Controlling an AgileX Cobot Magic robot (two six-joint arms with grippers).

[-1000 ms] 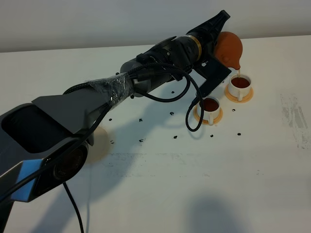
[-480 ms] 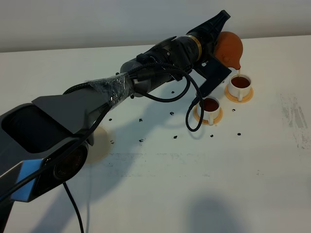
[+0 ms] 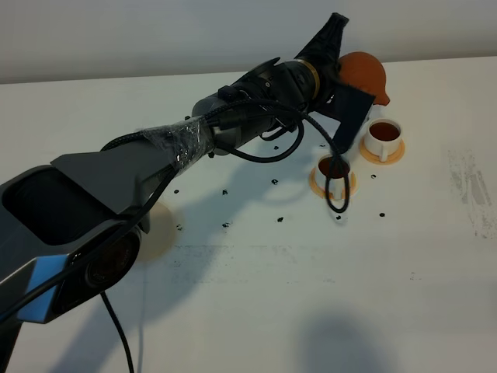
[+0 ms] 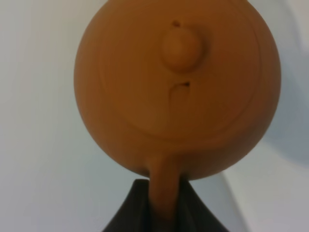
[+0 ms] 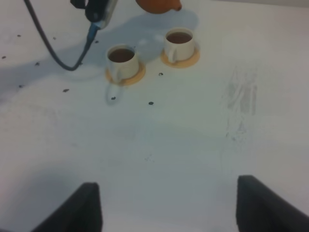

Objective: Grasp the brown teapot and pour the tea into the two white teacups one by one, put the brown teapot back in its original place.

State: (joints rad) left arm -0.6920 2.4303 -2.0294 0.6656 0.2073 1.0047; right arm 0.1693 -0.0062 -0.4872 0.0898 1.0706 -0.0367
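My left gripper point(image 3: 348, 71) is shut on the loop handle of the brown teapot point(image 3: 365, 74) and holds it in the air behind the two white teacups. In the left wrist view the teapot point(image 4: 177, 87) fills the frame, lid knob towards the camera, handle between the black fingers point(image 4: 130, 212). The far teacup point(image 3: 384, 137) and the near teacup point(image 3: 332, 168) stand on orange saucers and both hold dark tea; a black cable hangs over the near one. They also show in the right wrist view point(image 5: 179, 43) point(image 5: 121, 60). My right gripper point(image 5: 169, 212) is open and empty, well short of the cups.
The pale tan coaster point(image 3: 159, 231) lies at the left, partly under the left arm's base. Small dark specks point(image 3: 274, 182) dot the white table around the cups. A scuffed patch point(image 3: 470, 186) marks the table at the right.
The left wrist has rolled back. The teapot's spout has lifted away from the far cup and the stream of tea has stopped. The cable now hangs over the near cup.
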